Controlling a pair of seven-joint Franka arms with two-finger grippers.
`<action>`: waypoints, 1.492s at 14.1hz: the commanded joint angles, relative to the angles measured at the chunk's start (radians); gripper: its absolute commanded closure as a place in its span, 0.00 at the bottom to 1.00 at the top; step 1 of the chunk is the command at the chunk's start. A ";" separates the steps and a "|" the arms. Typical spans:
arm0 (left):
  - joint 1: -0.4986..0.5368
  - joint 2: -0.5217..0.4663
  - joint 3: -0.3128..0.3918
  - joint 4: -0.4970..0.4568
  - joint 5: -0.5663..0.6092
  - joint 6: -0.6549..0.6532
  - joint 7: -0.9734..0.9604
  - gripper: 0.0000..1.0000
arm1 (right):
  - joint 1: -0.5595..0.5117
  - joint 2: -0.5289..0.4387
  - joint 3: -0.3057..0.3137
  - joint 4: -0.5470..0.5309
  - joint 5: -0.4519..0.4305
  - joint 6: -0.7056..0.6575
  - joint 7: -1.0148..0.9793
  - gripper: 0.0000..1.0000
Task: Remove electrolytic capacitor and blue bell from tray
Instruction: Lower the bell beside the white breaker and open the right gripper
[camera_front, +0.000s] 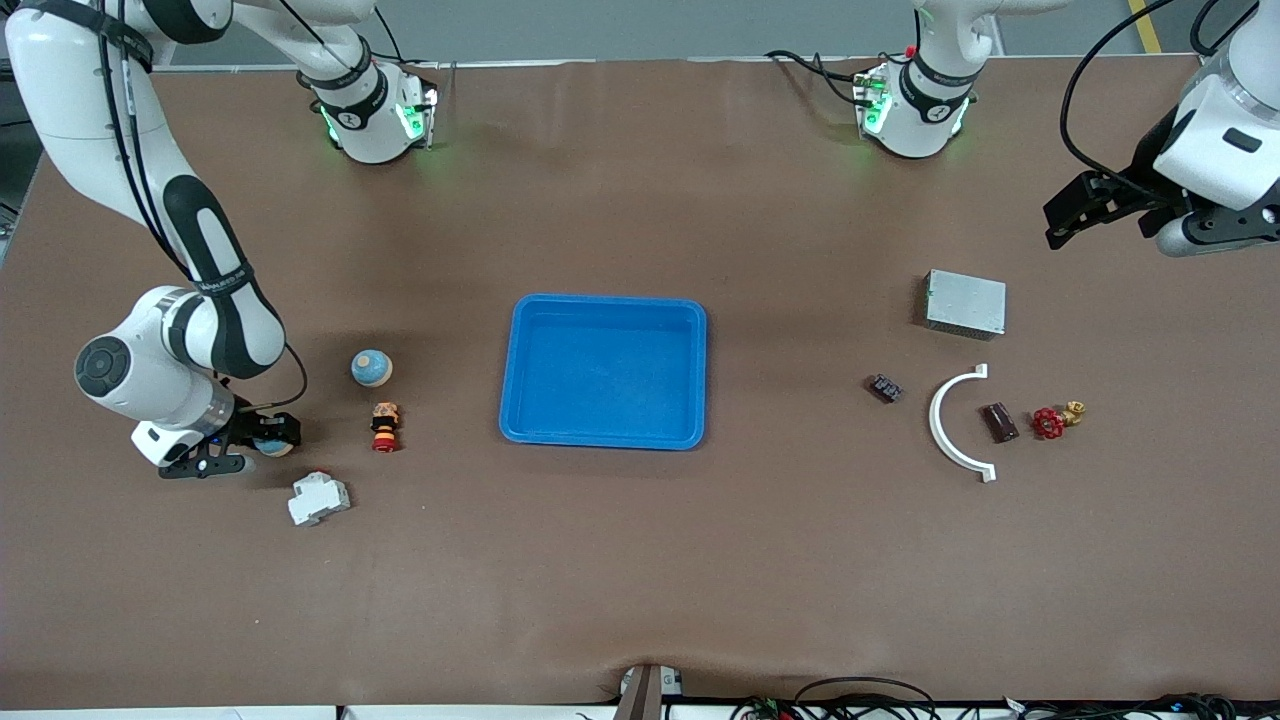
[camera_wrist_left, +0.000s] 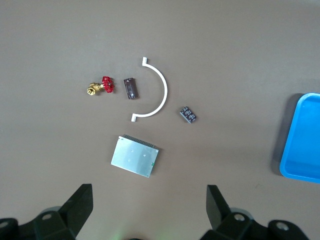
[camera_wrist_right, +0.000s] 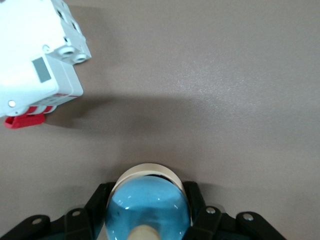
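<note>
- Step in hand, as judged: set the blue bell down on the bare table outside the tray, which now sits empty at frame centre in the front view.
- Right gripper: jaws closed on the blue bell, low over the table in the lower left of the front view, well clear of the tray.
- In the right wrist view the bell fills the lower centre, clamped between both fingers, its pale rim facing outward.
- Procedure: lower until the bell bears on the table, then open fully and lift straight up. The bell is rounded and may roll; release gently.
- Keep the drop spot apart from the white breaker, which lies just beside the gripper.
- Left gripper: jaws wide apart, holding nothing, waiting at upper right.
- The electrolytic capacitor cannot be identified with certainty.
</note>
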 joint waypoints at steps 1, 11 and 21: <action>0.003 0.000 -0.001 0.002 -0.023 0.007 0.019 0.00 | -0.007 0.021 0.007 0.022 0.021 0.009 -0.019 1.00; 0.009 0.011 0.000 0.004 -0.023 0.020 0.010 0.00 | -0.007 0.026 0.009 0.023 0.044 0.018 -0.019 0.00; 0.011 0.013 0.000 0.002 -0.023 0.026 0.010 0.00 | -0.011 -0.048 0.001 0.136 0.040 -0.218 -0.040 0.00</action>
